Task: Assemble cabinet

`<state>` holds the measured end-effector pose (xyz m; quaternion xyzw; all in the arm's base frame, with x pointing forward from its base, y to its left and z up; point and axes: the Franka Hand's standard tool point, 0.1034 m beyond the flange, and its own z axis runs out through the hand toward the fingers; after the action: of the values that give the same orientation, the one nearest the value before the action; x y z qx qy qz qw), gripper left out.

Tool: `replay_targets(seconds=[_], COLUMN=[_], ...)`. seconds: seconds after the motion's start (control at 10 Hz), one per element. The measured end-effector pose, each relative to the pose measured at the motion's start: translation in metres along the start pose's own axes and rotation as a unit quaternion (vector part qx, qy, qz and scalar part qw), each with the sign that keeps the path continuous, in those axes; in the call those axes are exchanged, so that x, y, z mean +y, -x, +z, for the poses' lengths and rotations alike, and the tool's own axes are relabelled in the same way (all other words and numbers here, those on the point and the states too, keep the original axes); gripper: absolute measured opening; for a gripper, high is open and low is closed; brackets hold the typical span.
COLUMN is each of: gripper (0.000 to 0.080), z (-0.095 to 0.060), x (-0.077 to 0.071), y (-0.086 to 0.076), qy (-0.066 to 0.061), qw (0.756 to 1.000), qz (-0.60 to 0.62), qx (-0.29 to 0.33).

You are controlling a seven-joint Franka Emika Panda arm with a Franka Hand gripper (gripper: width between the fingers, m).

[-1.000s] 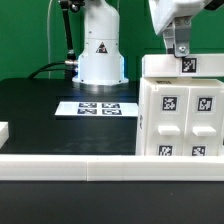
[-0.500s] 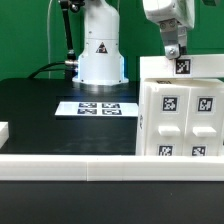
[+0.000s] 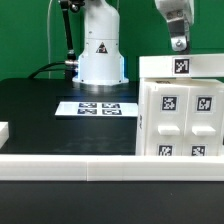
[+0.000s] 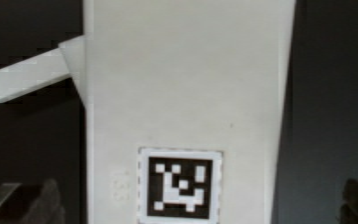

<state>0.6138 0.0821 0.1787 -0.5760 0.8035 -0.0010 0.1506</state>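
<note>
On the desk (image 3: 40,115) at the exterior view's left we see the marker board (image 3: 99,108) and a white block at the edge; at the right stands the cabinet (image 3: 180,110), its top piece resting on it. Above it hangs our gripper (image 3: 179,44), holding nothing, jaws parted. We judge the top just placed; the gripper is now backing away.

Tagged white cabinet (image 4: 185,110) panel between claw fingertips (image 4: 19,203)
</note>
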Motion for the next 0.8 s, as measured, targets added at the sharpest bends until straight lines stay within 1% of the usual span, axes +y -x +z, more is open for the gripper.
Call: replay_targets(seconds=[0.3,0.4,0.5,0.7,0.8], gripper=[0.0797,0.0797,0.0797,0.0797,0.0797], z=[0.002,0.003,0.002,-0.001,-0.002], x=[0.001,0.002,0.0,-0.002,-0.001], y=[0.0,0.0,0.003,0.008,0.01], qy=[0.004,0.017,0.024,0.025,0.03], qw=[0.999,0.995,0.985,0.96,0.947], qz=[-0.039,-0.103,-0.172,-0.277,-0.321], qx=[0.001,0.0,-0.004,-0.009,-0.013])
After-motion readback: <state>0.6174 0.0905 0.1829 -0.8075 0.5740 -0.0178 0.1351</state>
